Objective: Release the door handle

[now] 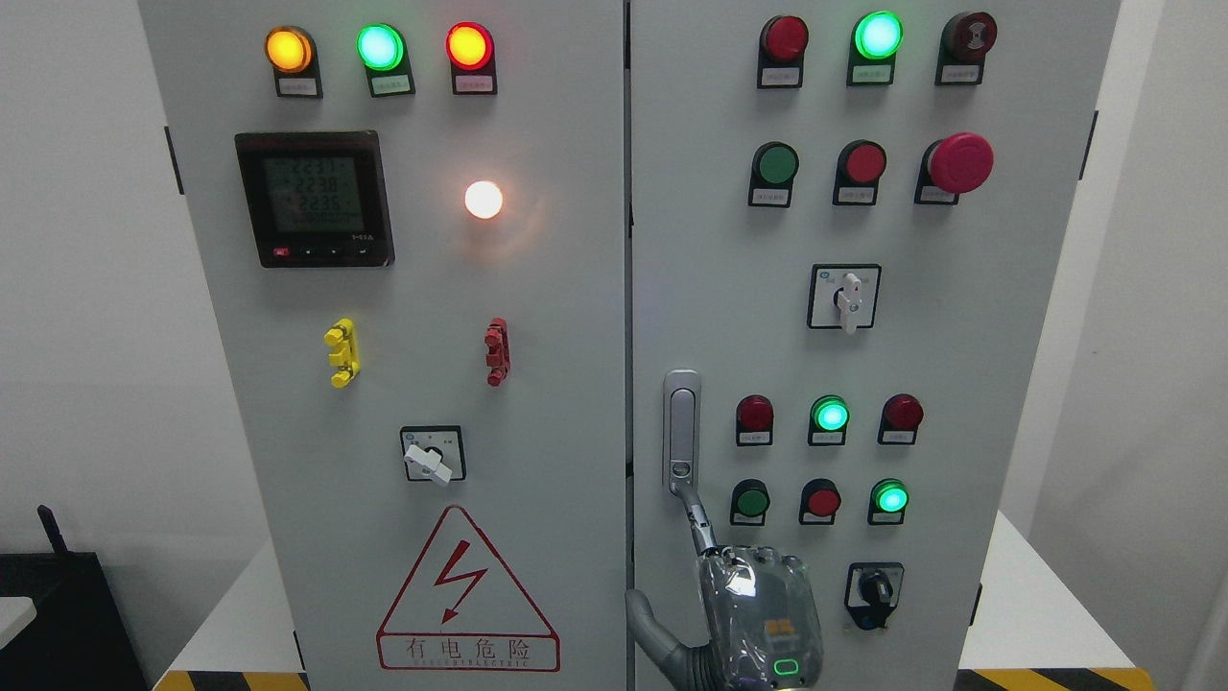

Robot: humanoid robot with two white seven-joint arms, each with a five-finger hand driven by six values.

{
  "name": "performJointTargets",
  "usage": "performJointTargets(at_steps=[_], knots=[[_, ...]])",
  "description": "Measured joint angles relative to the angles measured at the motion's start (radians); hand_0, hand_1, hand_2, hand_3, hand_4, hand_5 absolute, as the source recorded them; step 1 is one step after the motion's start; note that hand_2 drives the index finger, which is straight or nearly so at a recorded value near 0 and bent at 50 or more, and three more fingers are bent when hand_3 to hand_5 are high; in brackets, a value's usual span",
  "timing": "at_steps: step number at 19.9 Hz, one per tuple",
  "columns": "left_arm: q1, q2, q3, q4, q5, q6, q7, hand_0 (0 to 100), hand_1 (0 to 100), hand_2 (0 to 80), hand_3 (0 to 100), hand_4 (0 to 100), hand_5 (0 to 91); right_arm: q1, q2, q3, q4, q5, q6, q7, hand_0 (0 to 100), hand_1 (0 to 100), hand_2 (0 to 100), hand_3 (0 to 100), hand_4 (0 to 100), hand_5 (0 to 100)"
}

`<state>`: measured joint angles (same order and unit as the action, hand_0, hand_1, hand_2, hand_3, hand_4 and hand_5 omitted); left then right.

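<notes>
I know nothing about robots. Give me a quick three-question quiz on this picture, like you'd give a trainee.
1. True or false: the warning triangle is on the same door as the door handle.
2. On the left door, which lamp in the top row glows green? A) left B) middle C) right
3. Fill in: the robot's right hand reaches up to the handle's ____ end.
Key: 1 false; 2 B; 3 lower.

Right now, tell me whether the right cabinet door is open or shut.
Shut. The right cabinet door sits flush with the left door, with only a thin seam between them. One finger of a hand touches the door handle.
</notes>
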<state>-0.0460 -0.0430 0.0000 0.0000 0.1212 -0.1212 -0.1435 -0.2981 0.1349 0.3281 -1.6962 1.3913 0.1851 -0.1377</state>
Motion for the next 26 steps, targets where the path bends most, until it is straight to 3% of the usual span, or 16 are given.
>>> performJointTargets(at_steps=[26], knots=[[0.000, 0.000, 0.000, 0.000, 0.000, 0.000, 0.000, 12, 39, 0.0, 0, 0, 0.0, 0.014, 0.000, 0.000, -0.015, -0.004, 0.014, 0.031, 28, 25, 0, 100, 100, 100]])
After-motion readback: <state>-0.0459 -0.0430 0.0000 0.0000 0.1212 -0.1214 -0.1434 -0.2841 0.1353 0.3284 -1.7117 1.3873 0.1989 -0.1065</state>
